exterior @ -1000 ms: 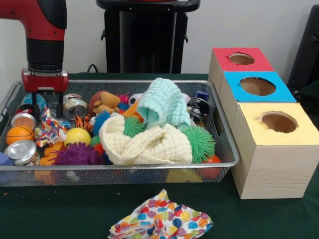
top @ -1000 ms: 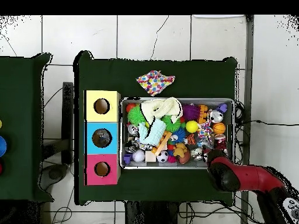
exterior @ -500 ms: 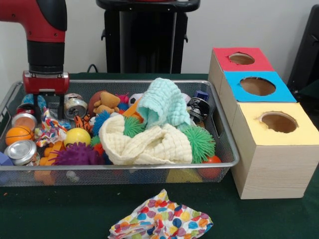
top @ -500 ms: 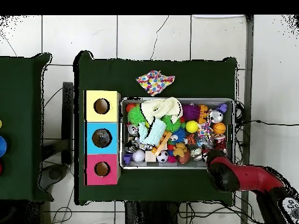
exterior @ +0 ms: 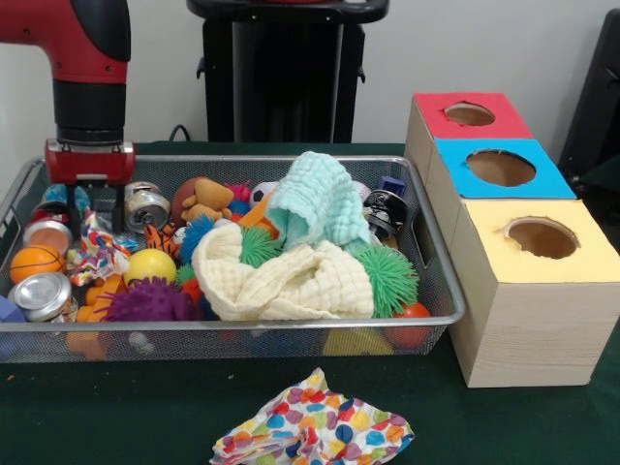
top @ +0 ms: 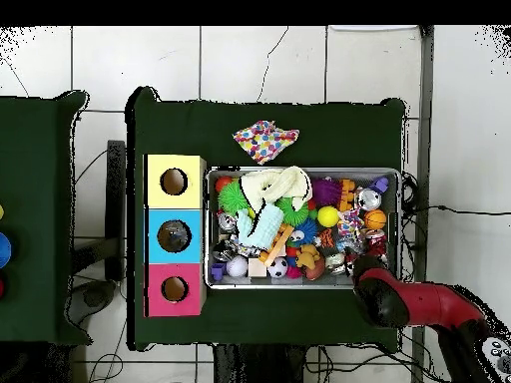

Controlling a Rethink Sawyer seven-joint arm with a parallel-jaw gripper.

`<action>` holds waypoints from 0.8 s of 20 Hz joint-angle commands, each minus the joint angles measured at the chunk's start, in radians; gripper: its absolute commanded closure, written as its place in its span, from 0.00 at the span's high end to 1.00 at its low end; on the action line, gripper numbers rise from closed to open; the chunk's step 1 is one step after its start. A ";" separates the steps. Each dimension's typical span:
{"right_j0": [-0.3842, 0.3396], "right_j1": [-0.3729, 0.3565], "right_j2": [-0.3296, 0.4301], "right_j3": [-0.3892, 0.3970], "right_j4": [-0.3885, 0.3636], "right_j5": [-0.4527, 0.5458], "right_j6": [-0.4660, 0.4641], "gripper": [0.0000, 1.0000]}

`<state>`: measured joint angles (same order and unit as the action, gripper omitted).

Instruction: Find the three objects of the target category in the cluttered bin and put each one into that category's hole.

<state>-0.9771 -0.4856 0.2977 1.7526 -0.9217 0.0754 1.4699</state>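
A wire mesh bin (exterior: 291, 321) holds a jumble of toys, balls, cans and cloths. My gripper (exterior: 94, 221) hangs over the bin's left end, open, its fingers straddling a crumpled multicoloured cloth without closing on it. A silver can (exterior: 147, 205) lies just right of the fingers, and another can (exterior: 41, 295) sits at the front left. An orange ball (exterior: 37, 262), a yellow ball (exterior: 150, 264) and a purple spiky ball (exterior: 150, 302) lie nearby. In the overhead view the red arm (top: 419, 304) covers the gripper at the bin's (top: 299, 170) lower right corner.
A teal cloth (exterior: 315, 199) and a cream cloth (exterior: 281, 281) cover the bin's middle, with a green spiky ball (exterior: 389, 276) and a plush toy (exterior: 203, 199) beside them. Red (exterior: 431, 121), blue (exterior: 455, 170) and yellow (exterior: 581, 257) boxes with holes stand to the right. A patterned cloth (exterior: 315, 426) lies in front.
The gripper has stayed almost still over the bin's left end. Nothing in the bin has moved.
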 commanded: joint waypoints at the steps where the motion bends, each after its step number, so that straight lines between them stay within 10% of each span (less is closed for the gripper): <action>1: -0.045 0.116 0.065 -0.048 -0.086 0.040 -0.042 0.00; 16: -0.012 0.000 0.051 0.055 -0.044 0.043 0.019 0.00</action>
<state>-1.0204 -0.4888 0.3280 1.7608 -0.9221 0.0734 1.4701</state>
